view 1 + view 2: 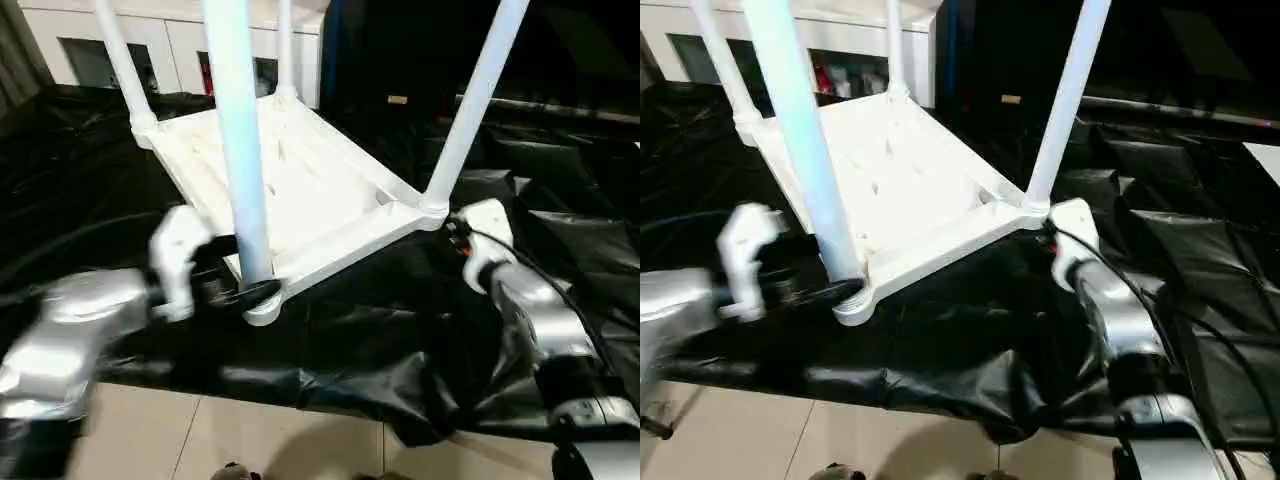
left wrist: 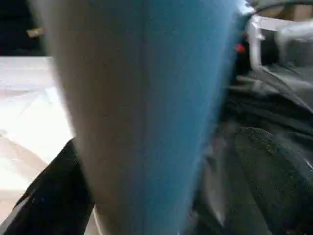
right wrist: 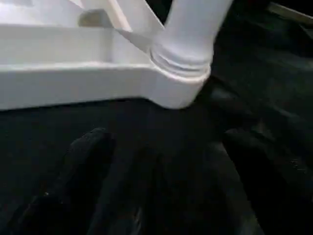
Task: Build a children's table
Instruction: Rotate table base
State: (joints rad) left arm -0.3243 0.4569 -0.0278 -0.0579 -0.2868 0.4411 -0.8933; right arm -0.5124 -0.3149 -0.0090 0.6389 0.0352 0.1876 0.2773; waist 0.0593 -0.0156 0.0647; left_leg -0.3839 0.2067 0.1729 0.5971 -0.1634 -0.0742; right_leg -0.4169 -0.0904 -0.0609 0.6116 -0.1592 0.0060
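The white tabletop (image 1: 320, 180) lies upside down on the black sheet, ribbed underside facing up. Four white legs stand in its corner sockets: near left (image 1: 240, 140), near right (image 1: 470, 110), far left (image 1: 120, 60) and far right (image 1: 285, 45). My left gripper (image 1: 256, 291) is shut on the near-left leg just above its socket; in the left wrist view that leg (image 2: 146, 107) stands between the two black fingers (image 2: 264, 171). My right gripper (image 3: 166, 142) is open and holds nothing. It sits low on the sheet, just short of the near-right corner socket (image 3: 181, 83).
The black plastic sheet (image 1: 380, 340) covers the work table under the children's table, with wrinkles and folds at the right. Pale floor tiles (image 1: 200, 440) run along the near edge. A white cabinet with glass doors (image 1: 180, 45) stands behind the table.
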